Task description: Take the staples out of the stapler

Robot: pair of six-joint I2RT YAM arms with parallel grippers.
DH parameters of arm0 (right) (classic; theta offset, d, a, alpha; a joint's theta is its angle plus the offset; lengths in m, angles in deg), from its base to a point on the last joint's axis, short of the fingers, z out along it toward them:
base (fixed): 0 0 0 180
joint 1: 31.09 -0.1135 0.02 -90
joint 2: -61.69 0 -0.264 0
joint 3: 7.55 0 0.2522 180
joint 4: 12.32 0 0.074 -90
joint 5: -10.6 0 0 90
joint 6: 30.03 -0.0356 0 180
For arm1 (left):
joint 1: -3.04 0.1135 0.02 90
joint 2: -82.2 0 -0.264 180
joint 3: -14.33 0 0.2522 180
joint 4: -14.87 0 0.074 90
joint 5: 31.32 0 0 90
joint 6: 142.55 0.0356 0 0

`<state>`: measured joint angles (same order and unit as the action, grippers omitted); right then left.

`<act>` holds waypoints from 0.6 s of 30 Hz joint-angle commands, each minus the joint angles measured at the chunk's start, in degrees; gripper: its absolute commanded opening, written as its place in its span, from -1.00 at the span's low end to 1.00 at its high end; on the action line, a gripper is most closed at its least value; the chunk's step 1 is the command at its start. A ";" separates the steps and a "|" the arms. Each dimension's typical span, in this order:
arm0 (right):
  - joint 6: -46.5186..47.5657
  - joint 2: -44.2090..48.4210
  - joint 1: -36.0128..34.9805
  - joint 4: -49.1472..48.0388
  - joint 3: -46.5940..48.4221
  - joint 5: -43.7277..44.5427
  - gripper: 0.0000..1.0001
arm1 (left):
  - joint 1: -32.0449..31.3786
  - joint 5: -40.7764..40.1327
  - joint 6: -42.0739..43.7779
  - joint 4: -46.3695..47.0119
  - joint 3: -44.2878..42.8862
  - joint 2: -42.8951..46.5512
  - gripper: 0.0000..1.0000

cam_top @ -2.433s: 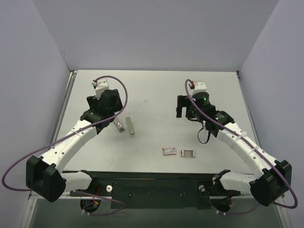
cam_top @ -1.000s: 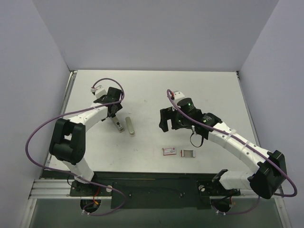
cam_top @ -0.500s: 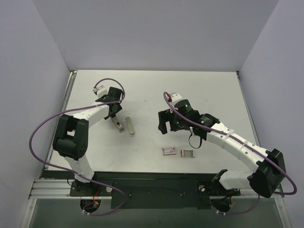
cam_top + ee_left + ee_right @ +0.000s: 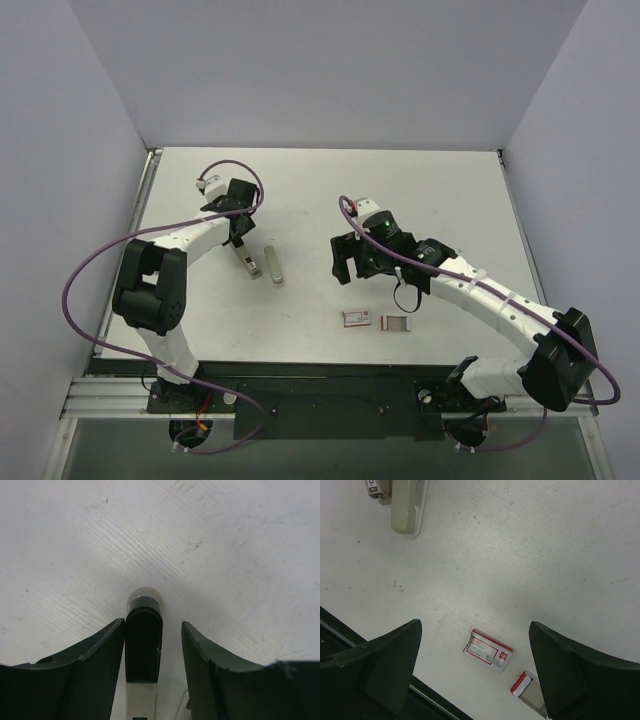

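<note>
Barely begun, we judge: stapler (image 4: pixel 143 645) lies on the worktop (image 4: pixel 420 190) inside our part-open left pincer (image 4: pixel 152 624), black end straddled but ungripped; right pincer (image 4: pixel 344 262) gapes empty to its right; staples presumably still loaded.

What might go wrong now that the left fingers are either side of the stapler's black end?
1. The stapler sits off-centre between the left fingers, close against one with a gap at the other, so closing may twist it rather than grip it.
2. The beige piece lies close alongside and might get knocked.
</note>
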<state>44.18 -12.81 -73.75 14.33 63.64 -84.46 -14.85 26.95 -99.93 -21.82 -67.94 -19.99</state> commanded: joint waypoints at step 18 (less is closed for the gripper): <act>0.59 -1.00 -1.29 1.09 1.55 1.10 0.63 | 0.40 -1.32 2.11 -2.11 -4.70 -2.84 -0.42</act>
<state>44.20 -13.20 -74.49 14.57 63.64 -84.31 -14.85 26.29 -98.53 -23.75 -70.02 -22.66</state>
